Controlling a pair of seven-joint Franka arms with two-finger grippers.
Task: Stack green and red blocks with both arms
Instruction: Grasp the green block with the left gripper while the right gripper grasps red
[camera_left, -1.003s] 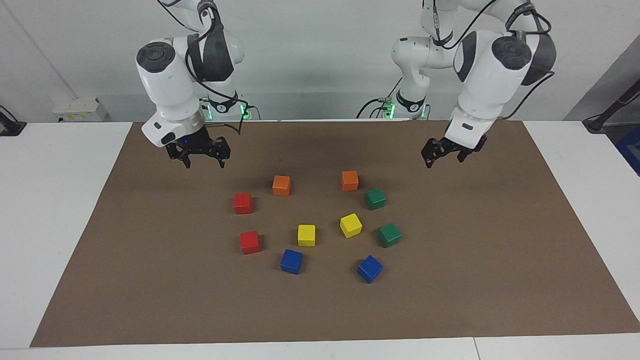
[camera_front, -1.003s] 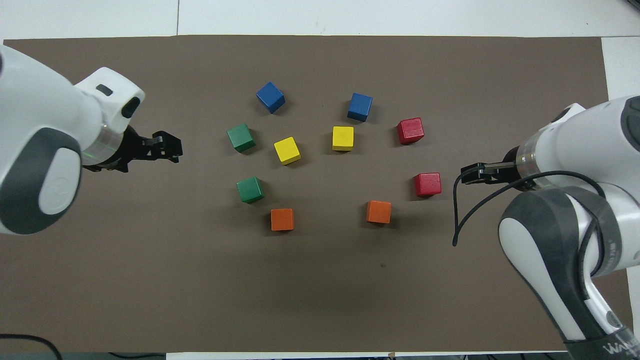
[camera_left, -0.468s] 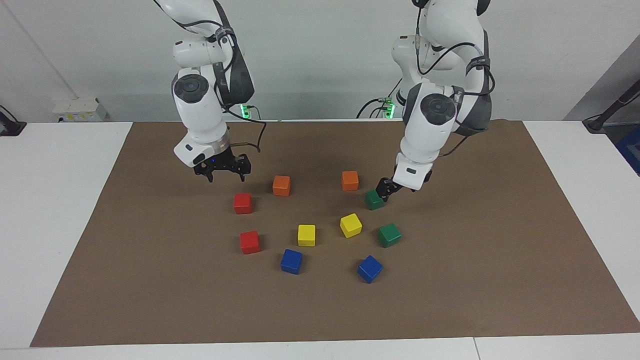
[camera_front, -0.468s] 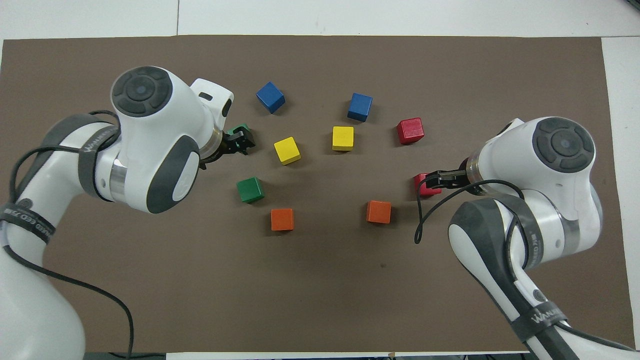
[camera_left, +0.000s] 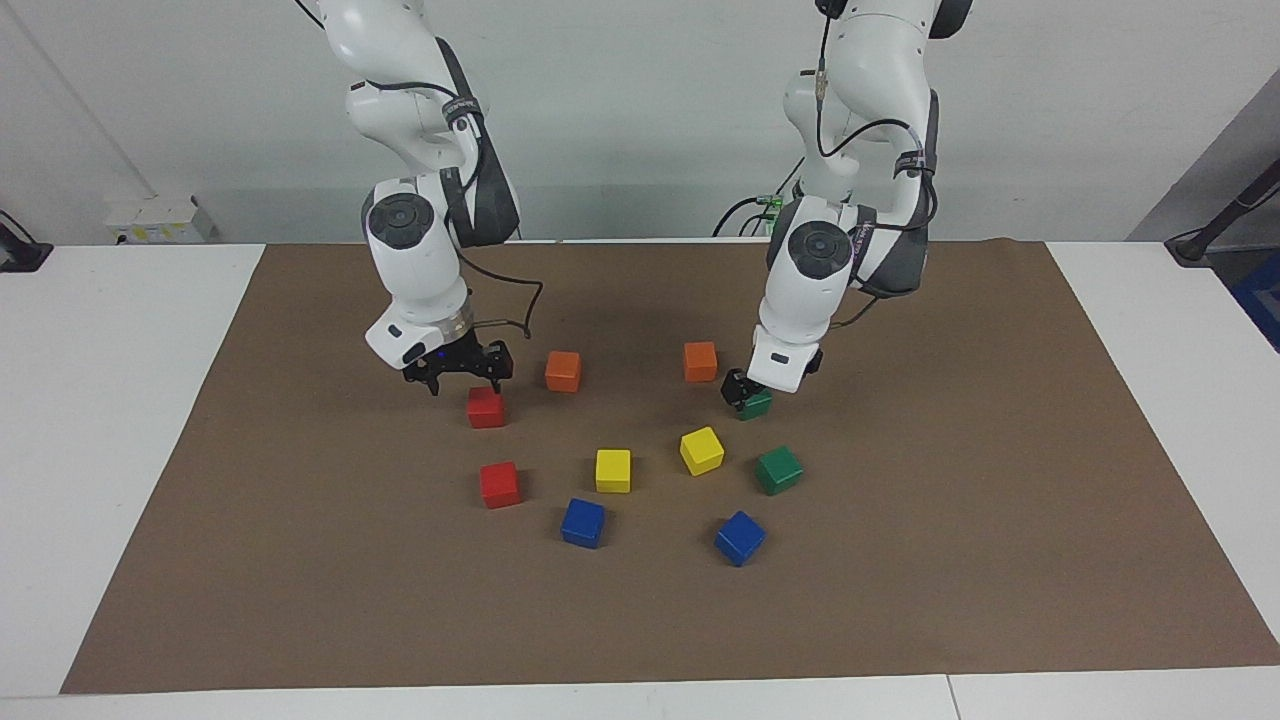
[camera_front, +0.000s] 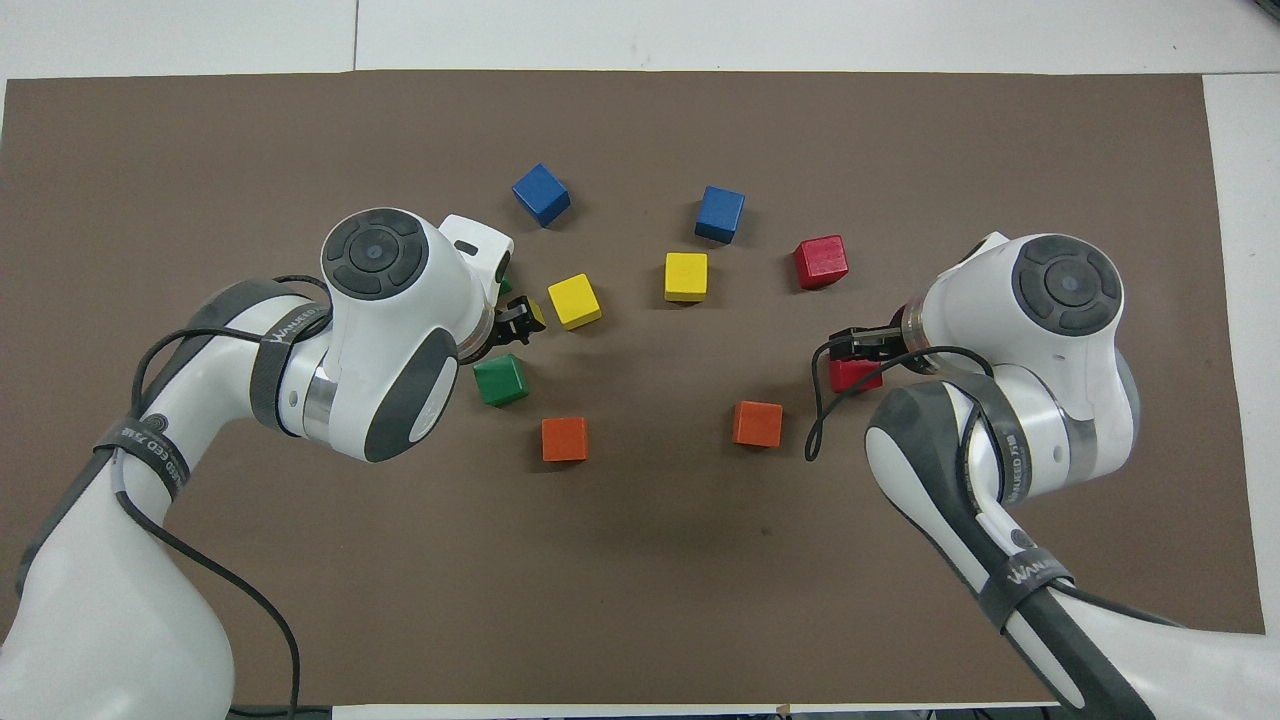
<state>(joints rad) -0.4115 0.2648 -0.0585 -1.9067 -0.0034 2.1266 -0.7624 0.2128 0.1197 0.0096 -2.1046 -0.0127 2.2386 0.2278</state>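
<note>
**Both grippers low over the blocks on the brown mat**

While the white tabletop (camera_left: 120, 400) shows at both ends, a brown mat (camera_left: 900, 560) covers most of it, and a pale wall (camera_left: 640, 120) rises at the robots' end, with a small white box (camera_left: 158, 218) on the tabletop at the wall.

The left gripper (camera_left: 738, 392) is low over the green block (camera_left: 756, 404) nearer the robots, beside an orange block (camera_left: 700, 361); its fingers are open and do not grip the block. The second green block (camera_left: 778, 470) lies farther from the robots, near a yellow block (camera_left: 701, 450) and a blue block (camera_left: 740, 537).

The right gripper (camera_left: 463, 372) hangs just above the red block (camera_left: 485, 407) nearer the robots, its fingers spread apart and holding nothing. The second red block (camera_left: 499, 484) sits farther from the robots. Another orange block (camera_left: 563, 371), yellow block (camera_left: 613, 470) and blue block (camera_left: 583, 522) lie between the two colour groups, all apart from each other, none stacked.
</note>
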